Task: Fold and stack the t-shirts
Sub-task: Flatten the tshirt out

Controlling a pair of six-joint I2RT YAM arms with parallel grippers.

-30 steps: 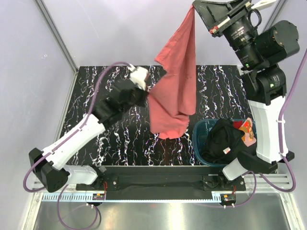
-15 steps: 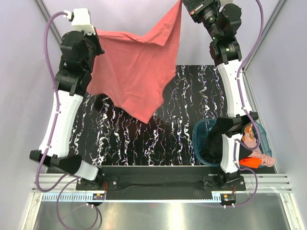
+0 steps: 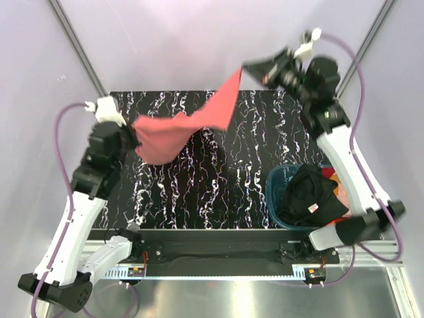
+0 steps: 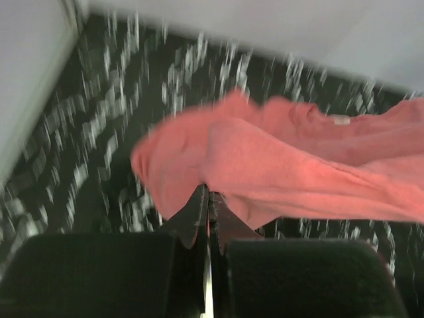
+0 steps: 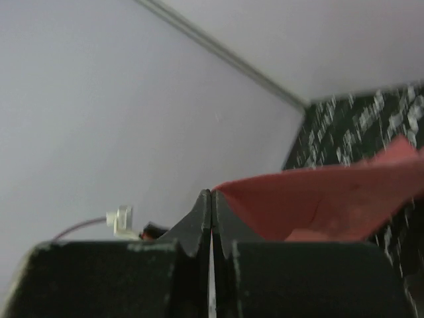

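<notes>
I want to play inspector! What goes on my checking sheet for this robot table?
Surface: black table with white streaks.
Job's things: red shirt stretched in the air between both tools; black shirt heaped in the basket, with a bit of orange cloth beside it.
Clutter: teal basket at the near right corner.
Grippers: left tool shut on one edge of the red shirt; right tool shut on the other edge, raised higher.
Cables: purple cables loop along each arm, none touching the shirts.
Surroundings: pale walls and metal posts.
</notes>
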